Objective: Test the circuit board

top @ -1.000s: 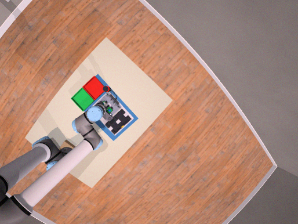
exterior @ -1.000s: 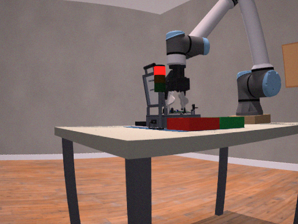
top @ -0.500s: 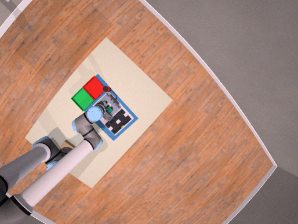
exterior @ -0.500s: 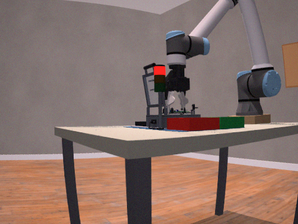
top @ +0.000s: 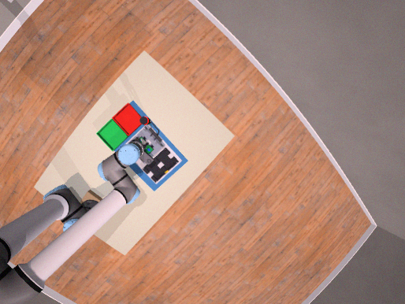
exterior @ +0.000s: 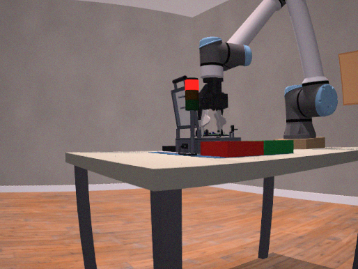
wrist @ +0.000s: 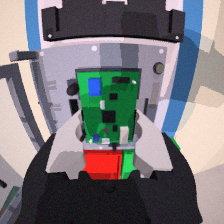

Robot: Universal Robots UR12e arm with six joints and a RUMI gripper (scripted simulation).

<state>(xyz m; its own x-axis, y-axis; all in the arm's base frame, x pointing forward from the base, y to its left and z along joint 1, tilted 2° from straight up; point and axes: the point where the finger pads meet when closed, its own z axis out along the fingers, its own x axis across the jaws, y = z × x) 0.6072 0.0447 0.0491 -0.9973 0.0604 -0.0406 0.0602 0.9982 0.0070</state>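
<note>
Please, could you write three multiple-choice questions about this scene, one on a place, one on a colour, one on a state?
1. Where is the circuit board?
A) in the red bin
B) at the tester
C) on the floor

2. Which colour is lit on the signal light?
A) green
B) amber
C) red

3. How is the tester's lid?
A) raised
B) shut
C) detached

1: B, the circuit board is over the tester's grey bed.
2: C, only the top segment of the signal light glows.
3: A, the lid stands up at the tester's side.

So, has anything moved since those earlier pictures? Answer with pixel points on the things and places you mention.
Nothing visibly. The claw (top: pixel 139 145) (exterior: pixel 212 132) (wrist: pixel 108 110) is still low at the circuit board (top: pixel 149 150) (wrist: pixel 108 105), its fingers on either side; whether it grips the board, I can't tell. The signal light (top: pixel 144 120) (exterior: pixel 191 84) stayed red, and the tester's lid (exterior: pixel 175 104) stayed up.
</note>
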